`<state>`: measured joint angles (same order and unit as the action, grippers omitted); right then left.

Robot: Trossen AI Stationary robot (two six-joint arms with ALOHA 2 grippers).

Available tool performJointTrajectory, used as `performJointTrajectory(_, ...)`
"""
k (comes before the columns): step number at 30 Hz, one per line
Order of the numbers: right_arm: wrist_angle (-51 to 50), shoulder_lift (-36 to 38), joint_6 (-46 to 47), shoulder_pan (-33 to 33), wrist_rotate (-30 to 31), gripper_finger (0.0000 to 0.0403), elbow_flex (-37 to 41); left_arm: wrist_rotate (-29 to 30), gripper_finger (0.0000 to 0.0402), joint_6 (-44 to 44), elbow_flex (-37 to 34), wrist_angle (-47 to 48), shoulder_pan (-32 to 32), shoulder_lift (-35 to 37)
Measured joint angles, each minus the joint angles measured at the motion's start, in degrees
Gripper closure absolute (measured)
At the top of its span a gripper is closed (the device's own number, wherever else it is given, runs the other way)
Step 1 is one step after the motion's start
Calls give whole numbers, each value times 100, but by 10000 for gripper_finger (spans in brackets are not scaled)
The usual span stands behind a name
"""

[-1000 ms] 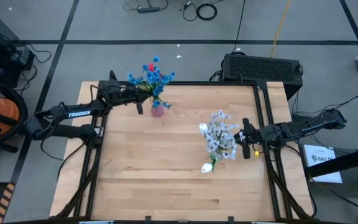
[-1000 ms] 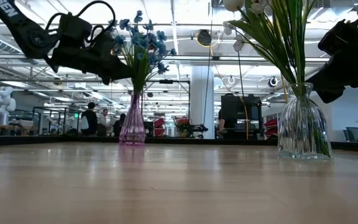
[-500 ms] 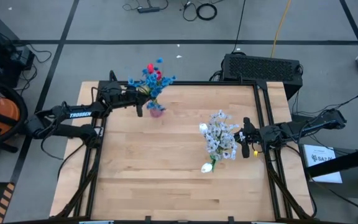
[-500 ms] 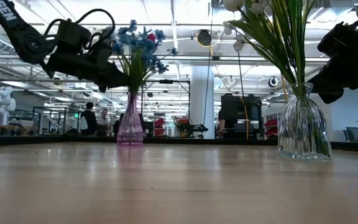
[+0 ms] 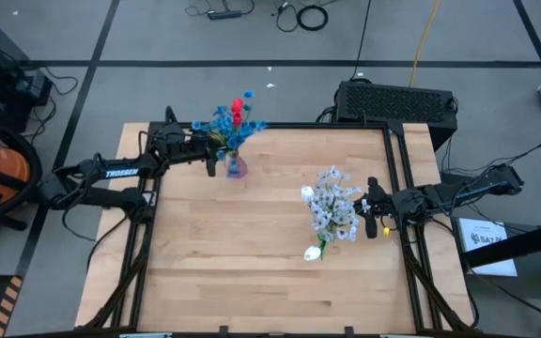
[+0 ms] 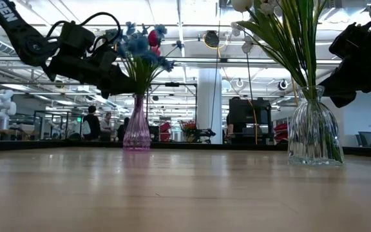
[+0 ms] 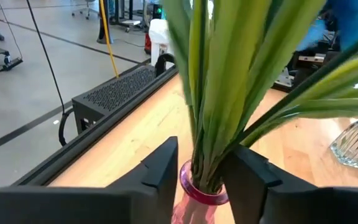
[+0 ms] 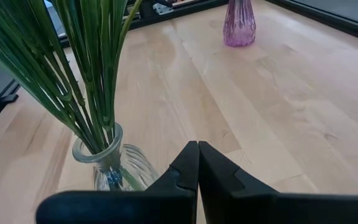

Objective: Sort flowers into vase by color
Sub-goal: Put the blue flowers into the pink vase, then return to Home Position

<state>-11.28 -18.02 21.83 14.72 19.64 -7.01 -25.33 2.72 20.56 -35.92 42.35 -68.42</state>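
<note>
Blue spray flowers (image 5: 222, 123) and two red tulip buds (image 5: 238, 109) stand, stems down, in a pink glass vase (image 5: 237, 167) near the far edge of the wooden tabletop (image 5: 252, 253), toward its far left corner; in the low view the same bouquet (image 6: 139, 48) rises from the vase (image 6: 136, 132), red showing among the blue blossoms. The left gripper (image 5: 220, 146) is level with the green stems just above the vase neck. In the left wrist view its two dark fingers (image 7: 160, 171) stand apart on either side of the stem bundle (image 7: 216, 93), with a gap visible between the fingers and the stems, so the jaws are parted and clamp nothing; the pink rim (image 7: 199, 190) lies between and just beyond them. Pale lavender-white sprays (image 5: 334, 207) and white tulip buds (image 5: 314, 252) fill a clear ribbed glass vase (image 6: 314, 132) near the right edge of the tabletop, about midway along it. The right gripper (image 5: 372, 220) hangs just beside this bouquet on its right-edge side, above the tabletop; the right wrist view shows its fingers (image 8: 188, 168) pressed together, holding nothing, with the clear vase (image 8: 107, 163) and its green stems (image 8: 73, 74) close by and the pink vase (image 8: 239, 25) well apart across the wood.
</note>
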Motion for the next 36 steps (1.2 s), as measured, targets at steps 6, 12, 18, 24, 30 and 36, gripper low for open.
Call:
performJointTrajectory(6, 1, 0, 148, 0, 0, 403, 0, -1, 257, -4, 0, 354, 0, 176)
performJointTrajectory(12, 1, 0, 152, 2, 0, 403, 0, 1, 255, -190, 0, 1210, 4, 834)
performJointTrajectory(18, -35, 0, 102, 2, 1, 403, 0, 1, 255, -181, 2, 1925, 4, 1679)
performJointTrajectory(24, -54, 0, 106, 2, 4, 403, 0, 5, 257, -153, 2, 2644, -427, 2202)
performJointTrajectory(30, -54, 0, 106, 2, 20, 403, 0, 780, 258, -160, 2, 2630, -1662, 2236)
performJointTrajectory(36, -56, 0, 42, 2, 13, 403, 0, 1698, 258, -162, 2, 2605, -2721, 2236)
